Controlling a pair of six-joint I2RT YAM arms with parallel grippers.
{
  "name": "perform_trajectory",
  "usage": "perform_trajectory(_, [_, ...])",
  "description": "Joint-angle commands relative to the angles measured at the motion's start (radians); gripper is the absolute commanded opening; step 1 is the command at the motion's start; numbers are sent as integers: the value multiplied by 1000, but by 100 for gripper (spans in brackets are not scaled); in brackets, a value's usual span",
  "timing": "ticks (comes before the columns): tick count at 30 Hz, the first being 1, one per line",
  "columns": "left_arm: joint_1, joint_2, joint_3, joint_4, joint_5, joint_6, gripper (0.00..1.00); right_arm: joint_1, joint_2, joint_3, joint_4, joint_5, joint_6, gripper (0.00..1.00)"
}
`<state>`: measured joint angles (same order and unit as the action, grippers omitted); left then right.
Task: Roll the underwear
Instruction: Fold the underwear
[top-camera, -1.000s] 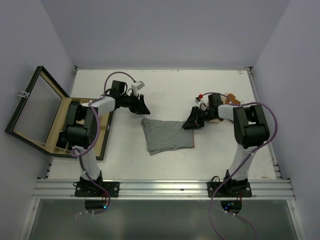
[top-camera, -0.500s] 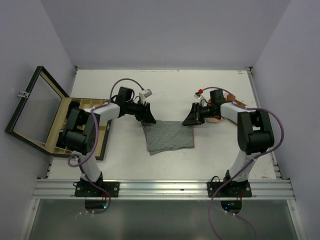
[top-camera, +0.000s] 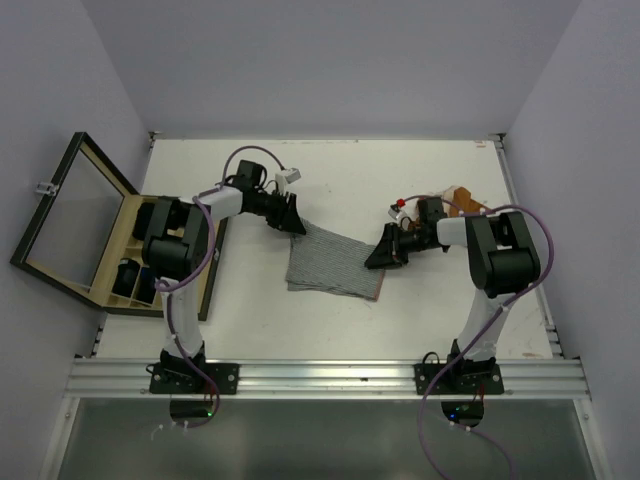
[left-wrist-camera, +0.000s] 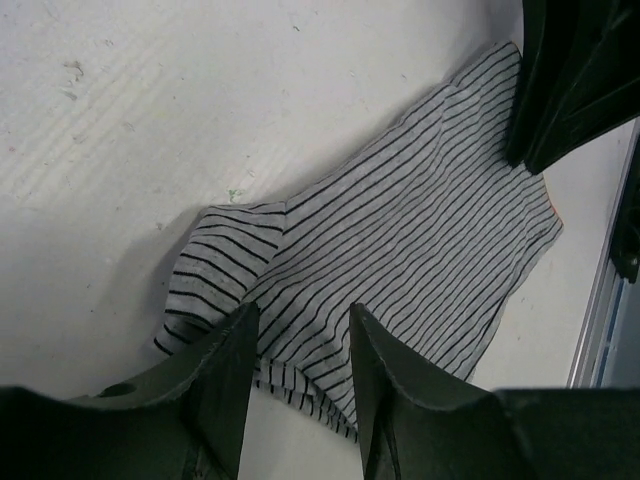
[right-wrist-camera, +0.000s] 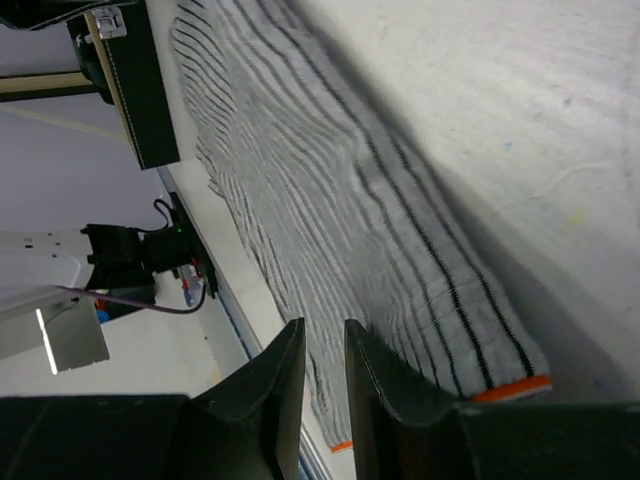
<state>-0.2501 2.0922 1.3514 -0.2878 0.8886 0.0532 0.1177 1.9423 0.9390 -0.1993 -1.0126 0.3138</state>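
The grey striped underwear (top-camera: 335, 265) lies spread at mid-table, slanting between my two grippers. My left gripper (top-camera: 296, 225) sits low on its far left corner. In the left wrist view the folded hem (left-wrist-camera: 300, 385) runs between the fingers (left-wrist-camera: 225, 390) of that gripper (left-wrist-camera: 303, 320), which is part open. My right gripper (top-camera: 383, 255) is at the cloth's right edge. In the right wrist view the right gripper (right-wrist-camera: 323, 330) has its narrow-set jaws part open at that edge, the orange trim (right-wrist-camera: 510, 385) just beside them.
The wooden box (top-camera: 112, 300) stands open at the left table edge, its glass lid (top-camera: 70, 210) tipped back and black garments (top-camera: 133, 278) in its compartments. An orange-brown garment (top-camera: 458, 196) lies behind the right arm. The metal rail (top-camera: 320, 378) runs along the near edge.
Both grippers came in onto the striped cloth's corners. The cloth then shifted with them: its left side went up, its right side came down, leaving it slanted.
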Motion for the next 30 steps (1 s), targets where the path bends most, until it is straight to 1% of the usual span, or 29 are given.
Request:
perform_trajectory(1, [0,-117,25,-169,108,178,45,3,-164,38,3,-35,1,27])
perform_trajectory(2, [-9,-148,11,-188,118,194,45,3,-193,50,-21,-40,-13,27])
perform_trajectory(3, [-27,-181,-9,-188,125,192,45,5,-256,55,-47,-47,-16,28])
perform_trajectory(4, [-38,-248,-65,-179,127,188,46,8,-282,55,-60,-60,-18,28])
perform_trajectory(5, [-49,-282,-98,-150,128,163,46,20,-308,50,-75,-60,-21,29])
perform_trajectory(6, [-70,-340,-135,-133,128,151,46,29,-325,44,-116,-60,-30,29])
perform_trajectory(7, [-84,-363,-167,-116,136,137,45,43,-351,31,-139,-55,-65,29])
perform_trajectory(8, [-95,-380,-228,-84,136,114,46,74,-356,20,-159,-43,-82,29])
perform_trajectory(10, [-126,-408,-280,-51,131,93,45,100,-342,-17,-175,-29,-114,29])
perform_trajectory(11, [-133,-409,-334,-4,136,62,45,115,-333,-28,-167,-17,-119,29])
perform_trajectory(13, [-143,-397,-373,33,135,48,45,122,-303,-46,-140,-14,-131,29])
perform_trajectory(15, [-143,-356,-391,53,128,56,45,122,-232,-43,-161,0,-160,29])
perform_trajectory(18, [-141,-282,-368,36,116,74,45,122,-126,-31,-204,9,-241,27])
perform_trajectory(19, [-138,-230,-361,32,112,79,44,123,-97,-25,-218,26,-293,27])
perform_trajectory(20, [-138,-206,-350,13,105,89,44,122,-53,-23,-230,35,-306,26])
perform_trajectory(22, [-132,-143,-324,-13,99,111,43,122,-14,-25,-241,39,-344,25])
perform_trajectory(25, [-104,-98,-324,-24,85,111,43,111,18,-11,-226,69,-322,25])
perform_trajectory(27, [-84,-96,-325,-36,88,123,42,109,23,3,-251,78,-323,25])
perform_trajectory(29, [-81,-124,-327,-74,110,163,42,108,-9,26,-279,42,-340,25])
perform_trajectory(30, [-81,-174,-330,-82,125,172,42,105,-38,32,-287,34,-338,26])
